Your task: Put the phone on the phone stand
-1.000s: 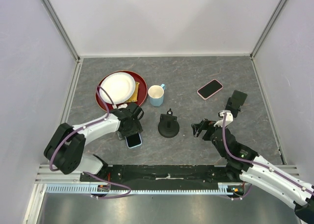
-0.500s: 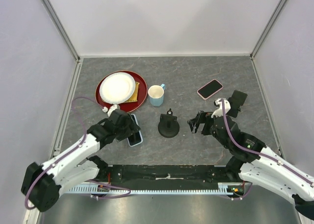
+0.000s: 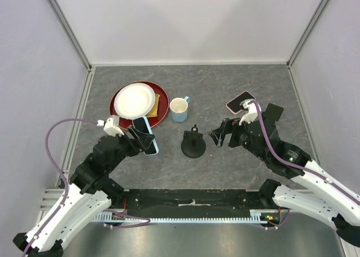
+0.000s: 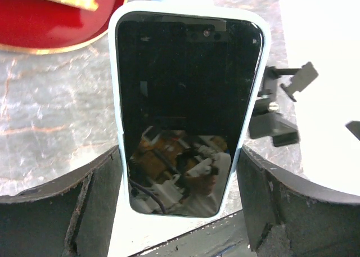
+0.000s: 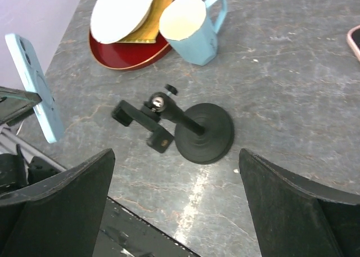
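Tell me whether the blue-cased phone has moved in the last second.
Yes. The blue-cased phone moved up the view, closer to the red plate.

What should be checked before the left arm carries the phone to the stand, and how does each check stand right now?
1. Grip on the phone: ok, it is clamped between the fingers of the left gripper.
2. Phone stand resting flat on its base: ok.
3. Right gripper clear of the stand: ok, open, beside it, not touching.
4. Way to the stand free: ok, the cup stands behind it, apart.
5. Phone lined up over the stand: not ok, it is held off to the stand's left.
6. Cradle wide enough for the phone: cannot tell.
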Controlling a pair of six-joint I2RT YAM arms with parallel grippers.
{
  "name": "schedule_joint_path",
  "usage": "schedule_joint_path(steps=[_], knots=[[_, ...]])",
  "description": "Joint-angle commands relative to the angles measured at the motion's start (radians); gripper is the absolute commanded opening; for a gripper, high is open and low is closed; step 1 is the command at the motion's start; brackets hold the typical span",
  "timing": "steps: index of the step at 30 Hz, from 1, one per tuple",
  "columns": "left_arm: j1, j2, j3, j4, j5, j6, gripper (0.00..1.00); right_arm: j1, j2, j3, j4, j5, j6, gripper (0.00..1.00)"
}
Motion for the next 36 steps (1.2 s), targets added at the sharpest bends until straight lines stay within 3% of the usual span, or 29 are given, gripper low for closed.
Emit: schedule_joint_path(steps=[1, 14, 21, 26, 30, 36], knots=[[-0.002, -0.022, 0.157, 0.169, 0.041, 0.211, 0.02, 0.027, 0.081, 0.102, 0.065, -0.096, -0.022, 0.98], [-0.002, 0.320, 0.548, 0.193, 0.233, 0.436, 0.02, 0.176, 0.485, 0.619, 0.048, -0.039, 0.068, 0.98], [-0.002, 0.320, 0.465, 0.288, 0.296, 0.559, 0.02, 0.176, 0.583, 0.763, 0.088, -0.062, 0.056, 0.97], [-0.002, 0.282, 0.386, 0.356, 0.322, 0.616, 0.02, 0.177, 0.632, 0.776, 0.093, -0.023, 0.039, 0.93], [-0.002, 0.251, 0.309, 0.419, 0.368, 0.629, 0.02, 0.176, 0.666, 0.765, 0.123, -0.025, 0.033, 0.87], [-0.002, 0.223, 0.258, 0.434, 0.370, 0.643, 0.02, 0.177, 0.707, 0.722, 0.168, -0.042, 0.033, 0.69]])
